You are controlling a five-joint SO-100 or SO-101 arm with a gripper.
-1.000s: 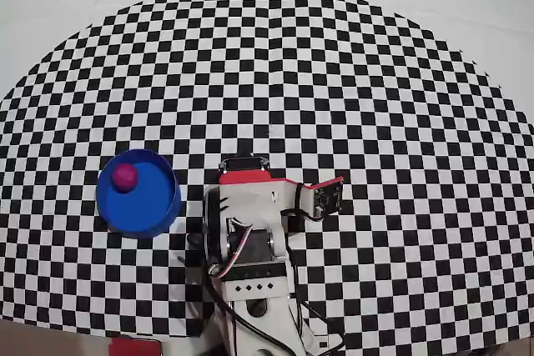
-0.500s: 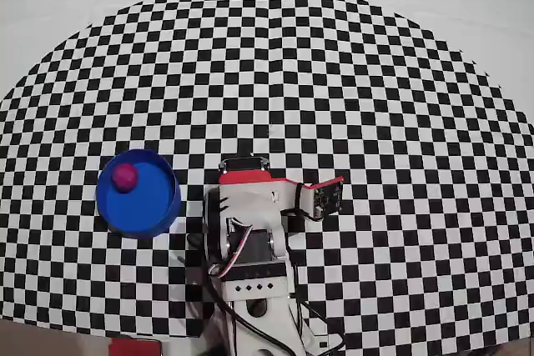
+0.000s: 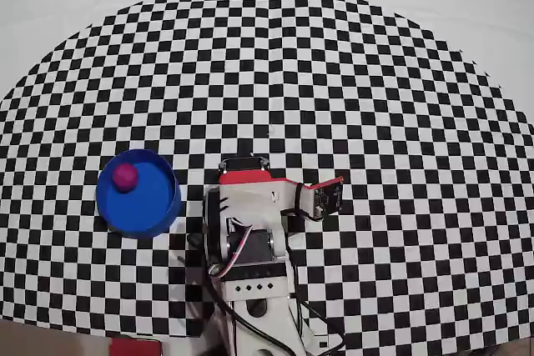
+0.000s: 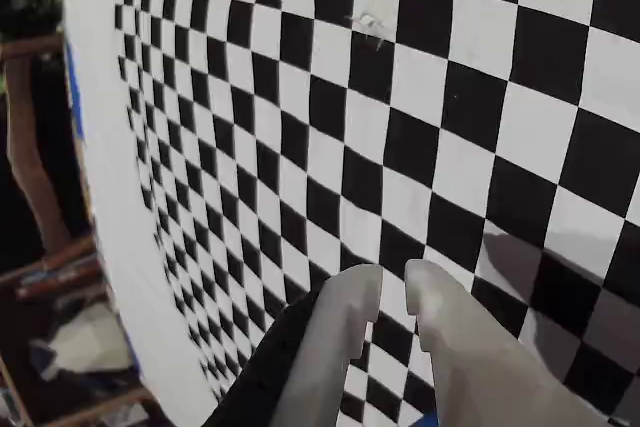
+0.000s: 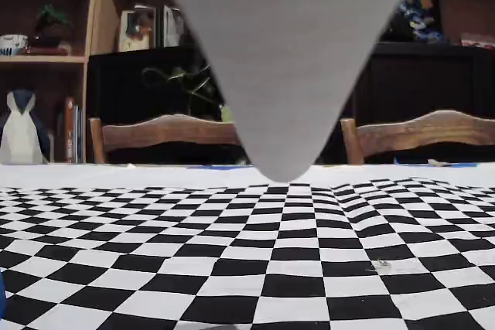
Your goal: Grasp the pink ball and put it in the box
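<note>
Magenta-pink ball (image 3: 125, 176) lies inside the round blue box (image 3: 158, 210), in the upper-left part of its floor close to the rim, as the overhead view shows it. The box stands on the checkered cloth (image 3: 375, 81) just left of the arm (image 3: 246, 231), apart from it. The arm is folded over its own base at the lower edge of that view, so its body hides the fingers there; only a red-edged camera board (image 3: 327, 198) sticks out to the right of the arm.

In the wrist view the gripper (image 4: 393, 292) comes in from the bottom edge, its two pale fingertips (image 4: 350, 292) nearly together with a thin gap between them and nothing held in it. Below the gripper lies bare checkered cloth; a sliver of the blue box shows at the bottom edge, but no ball appears in this view.

In the fixed view a large blurred grey wedge (image 5: 286, 59) hangs from the top edge and blocks the middle; what it is cannot be told. Behind it stand wooden chairs (image 5: 166, 133) and shelves (image 5: 46, 56). A sliver of blue at the lower-left edge may be the box, too cut off to confirm.
</note>
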